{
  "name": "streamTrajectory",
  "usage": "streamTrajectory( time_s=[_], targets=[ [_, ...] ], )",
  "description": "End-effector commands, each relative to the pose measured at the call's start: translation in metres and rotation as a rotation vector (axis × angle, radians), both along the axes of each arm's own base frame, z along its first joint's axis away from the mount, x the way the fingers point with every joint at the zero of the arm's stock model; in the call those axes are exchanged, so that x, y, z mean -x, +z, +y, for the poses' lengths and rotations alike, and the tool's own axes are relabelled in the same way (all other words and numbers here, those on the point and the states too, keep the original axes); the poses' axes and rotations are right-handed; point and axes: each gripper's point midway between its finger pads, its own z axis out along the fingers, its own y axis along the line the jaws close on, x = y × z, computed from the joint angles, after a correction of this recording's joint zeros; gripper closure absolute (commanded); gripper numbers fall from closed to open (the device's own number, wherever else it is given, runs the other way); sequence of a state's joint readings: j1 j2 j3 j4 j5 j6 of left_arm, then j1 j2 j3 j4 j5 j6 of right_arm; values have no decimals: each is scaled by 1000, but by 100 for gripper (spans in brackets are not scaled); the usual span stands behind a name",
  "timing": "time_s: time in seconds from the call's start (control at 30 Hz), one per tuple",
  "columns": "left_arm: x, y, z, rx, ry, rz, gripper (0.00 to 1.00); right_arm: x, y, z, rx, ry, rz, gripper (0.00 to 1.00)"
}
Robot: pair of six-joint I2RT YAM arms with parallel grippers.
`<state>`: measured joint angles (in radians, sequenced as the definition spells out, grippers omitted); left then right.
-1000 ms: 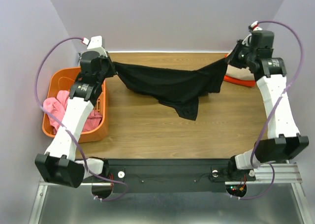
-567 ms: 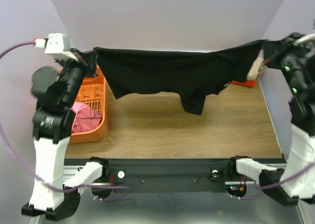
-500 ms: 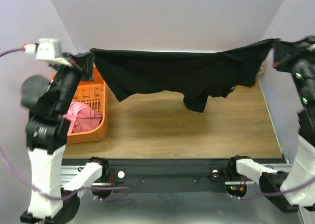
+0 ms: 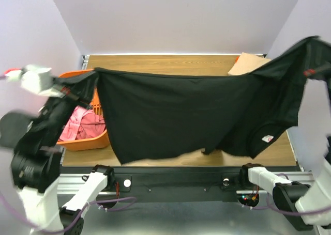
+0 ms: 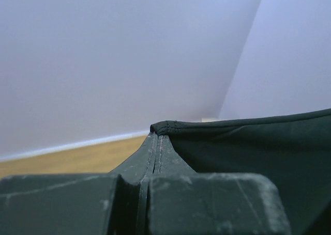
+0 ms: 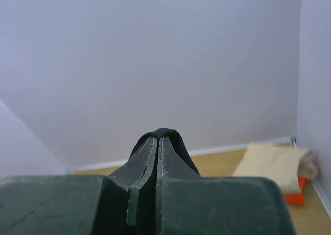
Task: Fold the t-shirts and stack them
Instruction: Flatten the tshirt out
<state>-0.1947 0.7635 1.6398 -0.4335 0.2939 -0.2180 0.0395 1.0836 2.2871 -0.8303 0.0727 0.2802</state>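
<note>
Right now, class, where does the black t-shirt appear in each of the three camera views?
Top external: the black t-shirt hangs stretched across the middle of the picture.
Left wrist: lower right, its hem corner pinched in the left gripper.
Right wrist: centre, a small fold pinched in the right gripper.
Shared landmark: the wooden table, seen in all three.

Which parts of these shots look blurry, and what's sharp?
Top view: the left arm is smeared by motion; the black shirt is partly blurred too. Left wrist view: the left pincer and shirt hem are sharp, the wall soft. Right wrist view: the right pincer is sharp, the tan shirt slightly soft.
</note>
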Motion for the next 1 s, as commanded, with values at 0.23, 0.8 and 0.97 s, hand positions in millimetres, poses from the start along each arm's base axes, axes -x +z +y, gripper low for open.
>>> streamTrajectory(
  time_s=[0.23, 0.8, 0.97],
  targets=[
    [-140, -123, -26, -140, 5, 330, 100, -168, -148, 6, 8, 1, 429, 99],
    [-199, -85, -27, -199, 60, 251, 100, -200, -108, 3, 57, -19, 329, 100],
    [-164, -42, -23, -165, 48, 150, 100, -159, -70, -3, 57, -50, 222, 100]
  ],
)
